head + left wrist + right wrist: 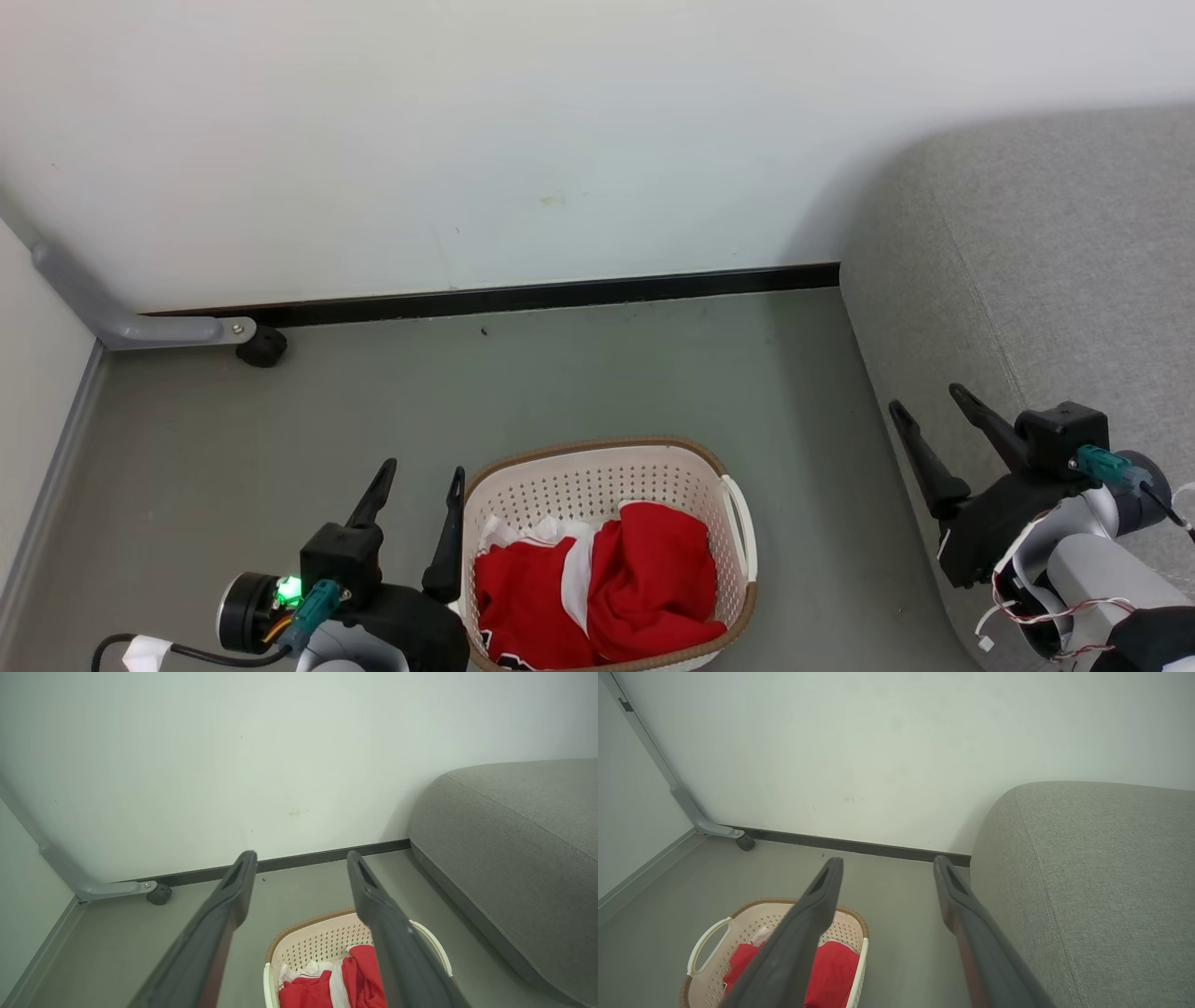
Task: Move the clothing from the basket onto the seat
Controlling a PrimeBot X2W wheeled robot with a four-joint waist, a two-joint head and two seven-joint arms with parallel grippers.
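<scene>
Red clothing point(607, 588) heaped inside the basket point(597, 485) on the floor point(560, 373), grey seat point(1046, 280) near its right side, left pincer point(425, 467) released beside the basket rim, right pincer point(924, 397) released at the seat's edge, both empty

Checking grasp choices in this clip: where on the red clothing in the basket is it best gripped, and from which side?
Grip the raised hump of the clothing on its right half, where the fabric bunches highest. Come straight down from above: the walls of the basket close off every side. The open left pincer, right beside the basket, is probably the nearer one.
</scene>
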